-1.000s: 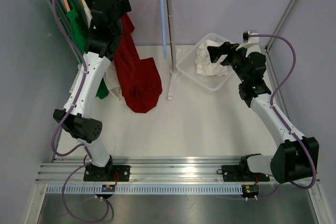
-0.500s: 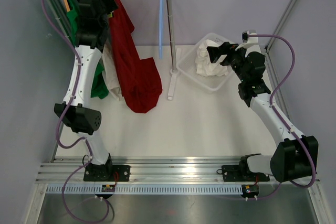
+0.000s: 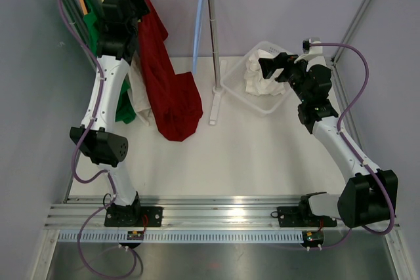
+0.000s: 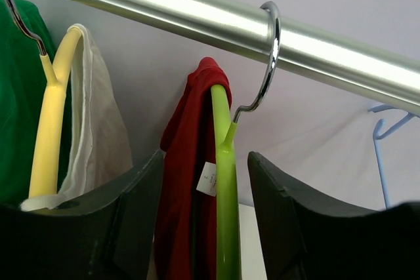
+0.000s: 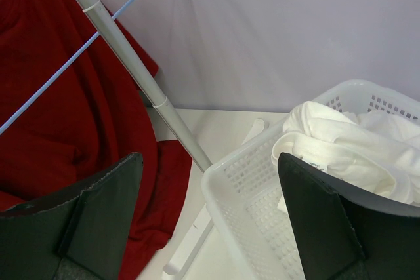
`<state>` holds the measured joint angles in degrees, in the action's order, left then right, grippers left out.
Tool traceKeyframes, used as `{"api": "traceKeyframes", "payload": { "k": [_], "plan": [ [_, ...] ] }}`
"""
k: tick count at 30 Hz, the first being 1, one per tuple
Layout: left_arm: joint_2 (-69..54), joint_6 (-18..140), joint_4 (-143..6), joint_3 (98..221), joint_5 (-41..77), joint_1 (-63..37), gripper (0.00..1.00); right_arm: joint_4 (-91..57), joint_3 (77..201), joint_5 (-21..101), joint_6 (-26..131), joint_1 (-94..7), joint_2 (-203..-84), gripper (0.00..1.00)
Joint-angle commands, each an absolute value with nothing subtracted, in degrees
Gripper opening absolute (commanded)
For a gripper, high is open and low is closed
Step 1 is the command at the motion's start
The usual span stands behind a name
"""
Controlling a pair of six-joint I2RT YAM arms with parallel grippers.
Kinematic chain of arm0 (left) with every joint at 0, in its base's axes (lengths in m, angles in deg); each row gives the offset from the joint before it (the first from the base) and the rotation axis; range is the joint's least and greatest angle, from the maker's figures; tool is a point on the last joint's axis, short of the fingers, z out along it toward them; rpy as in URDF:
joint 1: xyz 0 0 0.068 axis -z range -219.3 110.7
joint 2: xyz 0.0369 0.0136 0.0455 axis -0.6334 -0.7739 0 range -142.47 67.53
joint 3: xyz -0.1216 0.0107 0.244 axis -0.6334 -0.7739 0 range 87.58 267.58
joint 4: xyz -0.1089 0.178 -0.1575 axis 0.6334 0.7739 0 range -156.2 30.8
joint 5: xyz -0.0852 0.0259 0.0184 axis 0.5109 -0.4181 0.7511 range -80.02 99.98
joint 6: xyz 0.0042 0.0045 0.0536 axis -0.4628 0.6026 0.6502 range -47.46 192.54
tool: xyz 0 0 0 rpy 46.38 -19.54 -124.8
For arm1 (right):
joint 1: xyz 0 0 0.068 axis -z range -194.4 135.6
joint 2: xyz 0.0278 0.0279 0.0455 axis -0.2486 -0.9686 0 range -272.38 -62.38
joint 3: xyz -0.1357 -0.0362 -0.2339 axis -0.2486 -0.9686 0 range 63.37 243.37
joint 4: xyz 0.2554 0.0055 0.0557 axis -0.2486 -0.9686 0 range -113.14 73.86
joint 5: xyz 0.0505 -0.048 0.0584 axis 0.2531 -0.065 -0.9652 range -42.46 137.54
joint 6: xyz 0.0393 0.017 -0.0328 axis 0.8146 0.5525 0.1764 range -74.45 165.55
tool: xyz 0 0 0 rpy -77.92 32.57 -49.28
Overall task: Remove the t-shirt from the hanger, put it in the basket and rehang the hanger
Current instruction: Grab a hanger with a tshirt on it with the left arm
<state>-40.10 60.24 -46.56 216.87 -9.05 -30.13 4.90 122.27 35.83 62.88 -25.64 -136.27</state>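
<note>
Our left gripper (image 4: 205,188) is up by the rail (image 4: 164,4). It is spread, with one finger on each side of the green hanger (image 4: 225,181), not pinching it. The red t-shirt (image 4: 187,188) hangs on that hanger. Our right gripper (image 5: 207,175) is spread wide near the white basket (image 5: 236,181) on the bench (image 3: 249,155).

no text, brand, number or sign can be read anywhere in these views. one label is a small white tag (image 4: 209,180) on the dark red cotton t-shirt (image 4: 184,188), lying just beside the lime-green plastic hanger (image 4: 225,188) in the left wrist view. faint grey marks show on the tag, but they are too small and blurred to make out as letters or figures.
</note>
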Motion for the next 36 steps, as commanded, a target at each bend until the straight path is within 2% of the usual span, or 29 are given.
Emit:
{"api": "traceKeyframes", "payload": {
  "k": [1,6,10,17,18,19,31,36],
  "plan": [
    [-39.87,60.76,-48.45,218.97,-8.39,-30.07,0.56,5.39,123.58,34.88,62.25,-25.73,-135.68,0.92],
    [-40.13,61.81,-48.80,218.45,-9.18,-30.07,0.52,5.39,123.58,34.79,62.17,-25.73,-135.68,0.92],
    [-40.22,62.17,-49.33,217.92,-9.71,-30.07,0.44,5.30,123.58,34.88,62.17,-25.65,-135.51,0.92],
    [-39.34,62.16,-49.85,218.00,-8.93,-29.98,0.15,5.39,123.67,34.71,62.25,-25.73,-135.77,0.92],
    [-39.25,62.51,-49.85,218.79,-8.40,-29.98,0.04,5.39,123.67,34.70,62.34,-25.73,-135.86,0.92],
    [-39.08,62.78,-49.68,219.23,-8.13,-29.98,0.00,5.39,123.67,34.70,62.34,-25.82,-135.86,0.92],
    [-32.93,64.18,-54.86,216.34,-1.89,-28.49,0.00,5.48,124.02,34.00,62.43,-25.82,-136.30,0.91],
    [-30.65,65.68,-56.62,215.55,-2.94,-27.52,0.00,5.48,124.19,33.65,62.34,-25.65,-136.65,0.91]
  ]
}}
